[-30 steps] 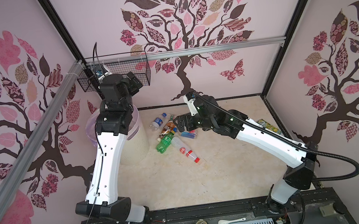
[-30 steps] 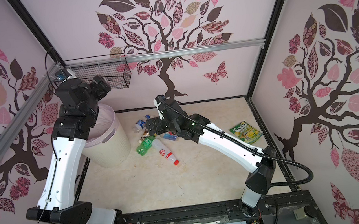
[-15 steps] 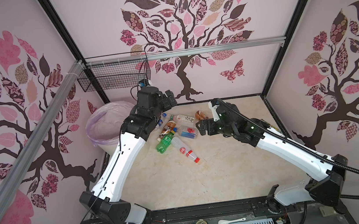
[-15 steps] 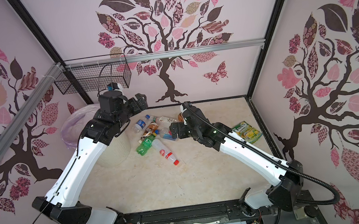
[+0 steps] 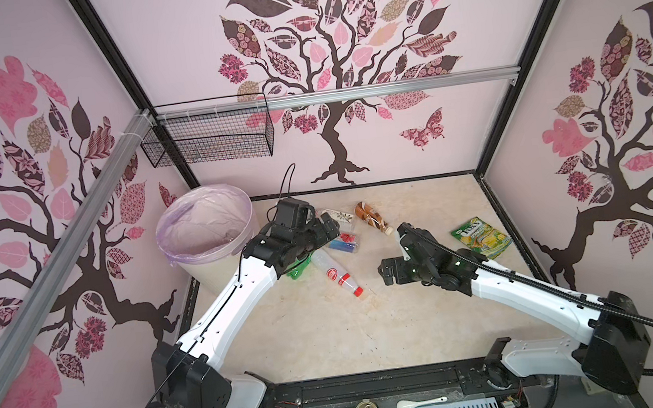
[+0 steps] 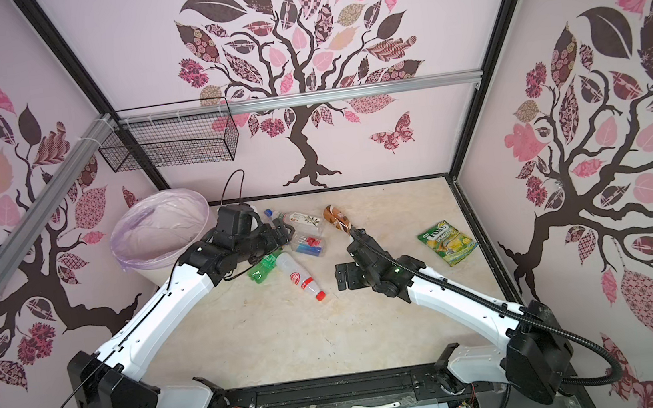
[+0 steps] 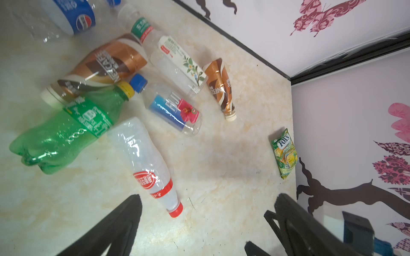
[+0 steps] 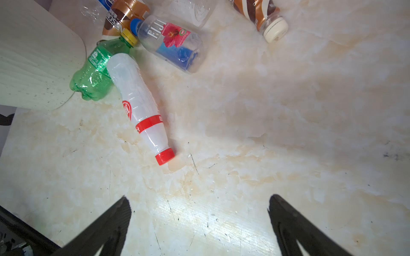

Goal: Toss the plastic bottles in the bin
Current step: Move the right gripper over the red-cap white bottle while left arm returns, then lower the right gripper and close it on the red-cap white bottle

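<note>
Left gripper (image 7: 208,196): jaws apart, empty, over scattered plastic bottles (image 7: 173,108). Right gripper (image 8: 199,197): apart, empty, above bare beige marbled tabletop (image 8: 288,133). Green plastic bottle (image 8: 93,73) lies beside the cream ribbed bin (image 5: 215,268).

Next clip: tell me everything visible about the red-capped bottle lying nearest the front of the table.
The red-capped bottle is cloudy clear plastic, seemingly empty, with a red cap, red neck band and red badge. It lies on its side on the beige marbled table, cap toward the robot's base, its bottom end against the green bottle. The open left claw and right claw hang above the table, neither touching it.
</note>
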### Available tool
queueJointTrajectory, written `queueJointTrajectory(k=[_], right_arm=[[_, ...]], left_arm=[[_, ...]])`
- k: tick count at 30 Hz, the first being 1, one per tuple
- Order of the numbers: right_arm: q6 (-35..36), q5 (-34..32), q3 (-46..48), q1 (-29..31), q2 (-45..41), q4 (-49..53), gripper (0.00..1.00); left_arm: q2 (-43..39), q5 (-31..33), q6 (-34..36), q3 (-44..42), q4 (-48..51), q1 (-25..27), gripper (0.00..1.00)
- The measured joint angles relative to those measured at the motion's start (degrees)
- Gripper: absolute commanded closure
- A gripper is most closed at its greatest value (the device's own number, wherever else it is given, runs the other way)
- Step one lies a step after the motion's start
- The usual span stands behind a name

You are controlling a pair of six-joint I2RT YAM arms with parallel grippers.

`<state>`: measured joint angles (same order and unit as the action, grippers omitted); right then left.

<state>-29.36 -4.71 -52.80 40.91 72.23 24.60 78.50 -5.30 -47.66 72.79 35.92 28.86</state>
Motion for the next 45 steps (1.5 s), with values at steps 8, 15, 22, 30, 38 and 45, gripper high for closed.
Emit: queueJointTrajectory(k=[8, 15, 22, 30, 38, 45], right_arm=[[1.6, 2.7, 0.4, 0.0, 6.1, -4.3, 0.0], [2.8, 6.6, -0.3, 0.0, 13.0, -6.9, 0.0], [3.9, 9.1, -5.8, 0.2, 18.9, -7.0, 0.0], [4.8, 10.5, -9.4, 4.3, 24.0, -7.6, 0.01], [5.4, 10.4, -13.0, 7.5, 31.1, -8.5, 0.09], [7.1, 7.7, -14.9, 7.4, 34.4, -8.1, 0.18]], left_arm=[[-4.9, -2.7, -3.4, -7.2, -0.2, 0.0, 0.02], [-12.0, -2.5, -5.7, -12.5, 0.1, -1.6, 0.02], [-13.9, -4.2, -9.4, -20.6, -0.2, -4.3, 0.02], [-15.2, -6.2, -12.5, -25.3, -1.2, -5.6, 0.02], [-20.9, -7.0, -15.0, -29.4, -1.1, -7.1, 0.02], [-22.0, -7.0, -16.0, -30.8, -0.7, -7.4, 0.02]])
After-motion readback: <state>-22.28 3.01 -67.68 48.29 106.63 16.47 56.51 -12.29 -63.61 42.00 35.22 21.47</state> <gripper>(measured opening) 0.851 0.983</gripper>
